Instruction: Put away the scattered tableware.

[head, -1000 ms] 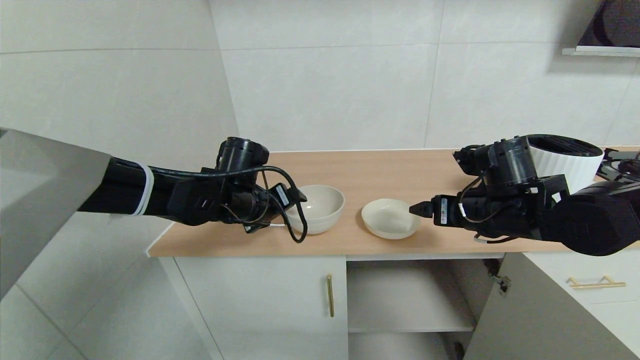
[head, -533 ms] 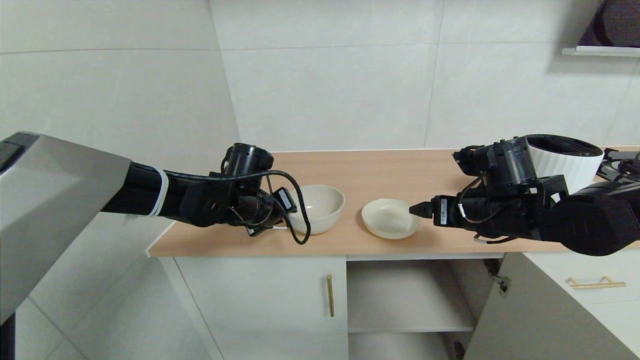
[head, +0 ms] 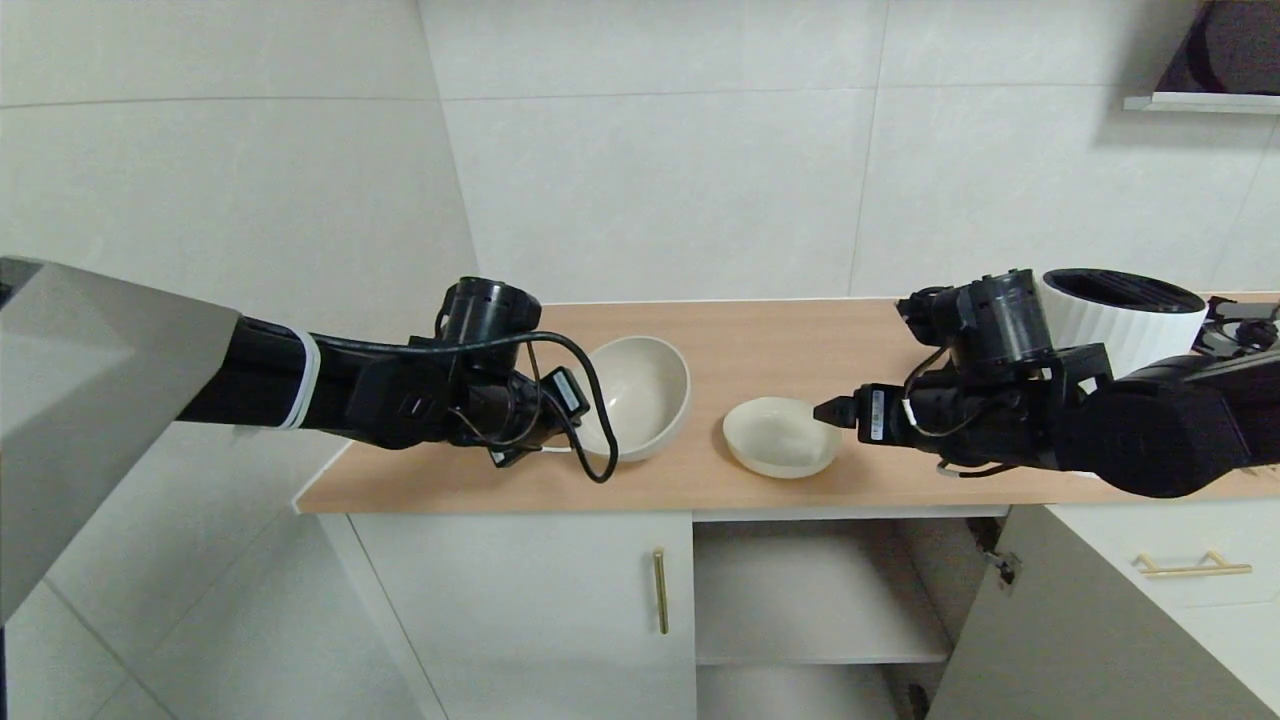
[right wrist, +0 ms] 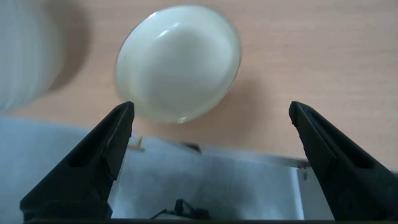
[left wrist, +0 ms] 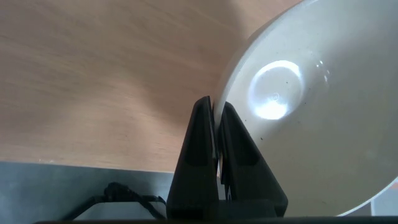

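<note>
The left gripper point(left wrist: 216, 118) is clamping the rim of the deep cream bowl point(head: 640, 395), which is resting tilted on the wooden counter point(head: 760, 340). The right gripper point(right wrist: 211, 109) is holding its jaws wide apart, with the shallow glossy dish point(right wrist: 179, 62) lying just ahead between them.

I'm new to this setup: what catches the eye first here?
The left gripper pinches the rim of the larger bowl, holding it tilted at the wooden counter's left end. To its right, the open right gripper points at the smaller bowl, above an open cabinet.
</note>
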Available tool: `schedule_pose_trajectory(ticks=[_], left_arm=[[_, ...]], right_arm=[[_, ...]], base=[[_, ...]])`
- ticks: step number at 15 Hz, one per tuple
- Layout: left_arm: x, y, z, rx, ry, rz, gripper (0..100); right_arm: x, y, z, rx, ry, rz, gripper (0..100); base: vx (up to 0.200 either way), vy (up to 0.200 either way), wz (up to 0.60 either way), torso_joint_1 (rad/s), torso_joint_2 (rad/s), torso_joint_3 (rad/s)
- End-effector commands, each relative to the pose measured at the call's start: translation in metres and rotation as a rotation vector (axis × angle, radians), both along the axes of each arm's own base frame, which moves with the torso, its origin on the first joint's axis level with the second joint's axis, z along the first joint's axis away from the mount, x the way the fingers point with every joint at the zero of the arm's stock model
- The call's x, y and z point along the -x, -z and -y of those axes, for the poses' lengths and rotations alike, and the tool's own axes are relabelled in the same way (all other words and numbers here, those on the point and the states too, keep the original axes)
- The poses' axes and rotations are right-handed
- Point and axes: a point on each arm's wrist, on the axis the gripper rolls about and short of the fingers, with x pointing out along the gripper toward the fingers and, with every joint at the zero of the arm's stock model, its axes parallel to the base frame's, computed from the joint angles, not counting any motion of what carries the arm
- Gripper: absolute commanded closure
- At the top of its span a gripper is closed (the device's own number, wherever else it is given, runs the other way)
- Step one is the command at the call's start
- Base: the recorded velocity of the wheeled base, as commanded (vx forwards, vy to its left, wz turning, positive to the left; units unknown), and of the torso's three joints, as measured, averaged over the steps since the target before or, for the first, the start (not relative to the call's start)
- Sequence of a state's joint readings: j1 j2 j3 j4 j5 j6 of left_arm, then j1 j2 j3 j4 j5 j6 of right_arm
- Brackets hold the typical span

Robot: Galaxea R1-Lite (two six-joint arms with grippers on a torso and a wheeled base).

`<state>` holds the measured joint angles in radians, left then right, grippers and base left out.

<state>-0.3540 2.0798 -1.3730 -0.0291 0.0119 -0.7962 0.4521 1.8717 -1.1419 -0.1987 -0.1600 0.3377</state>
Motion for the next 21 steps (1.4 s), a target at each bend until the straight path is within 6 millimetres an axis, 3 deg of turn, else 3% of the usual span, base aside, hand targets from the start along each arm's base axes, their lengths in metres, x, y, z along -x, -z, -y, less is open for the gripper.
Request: schedule_pose_trajectory(ticks=[1,4,7,12,18,19,21], left_arm=[[0.005,-0.011,-0.002,0.009,0.000,0.024,100],[0.008,-0.015,-0.003,0.011,0.000,0.030,100],[0.008,-0.014,-0.002,0.010,0.002,0.027,100],[0.008,-0.013,-0.002,0.010,0.003,0.024,100],[0.008,-0.013,-0.002,0.010,0.003,0.025,100],[0.008,-0.013,-0.003,0.011,0.002,0.025,100],[0.008,-0.013,-0.002,0.010,0.004,0.024,100]], right_arm=[[-0.014,0.010,-0.007,0.030,0.025,-0.023,0],[-0.033,0.021,-0.015,0.064,0.069,-0.085,0],[-0.050,0.044,-0.022,0.135,0.159,-0.095,0],[-0.059,0.057,-0.026,0.139,0.168,-0.110,0],[-0.060,0.056,-0.027,0.121,0.175,-0.108,0],[-0.060,0.056,-0.027,0.120,0.174,-0.108,100],[-0.061,0.059,-0.028,0.120,0.173,-0.113,100]], base=[[0.000,0.000,0.00,0.000,0.00,0.000],[0.000,0.000,0.00,0.000,0.00,0.000],[0.000,0.000,0.00,0.000,0.00,0.000],[0.000,0.000,0.00,0.000,0.00,0.000],[0.000,0.000,0.00,0.000,0.00,0.000],[0.000,0.000,0.00,0.000,0.00,0.000],[0.000,0.000,0.00,0.000,0.00,0.000]])
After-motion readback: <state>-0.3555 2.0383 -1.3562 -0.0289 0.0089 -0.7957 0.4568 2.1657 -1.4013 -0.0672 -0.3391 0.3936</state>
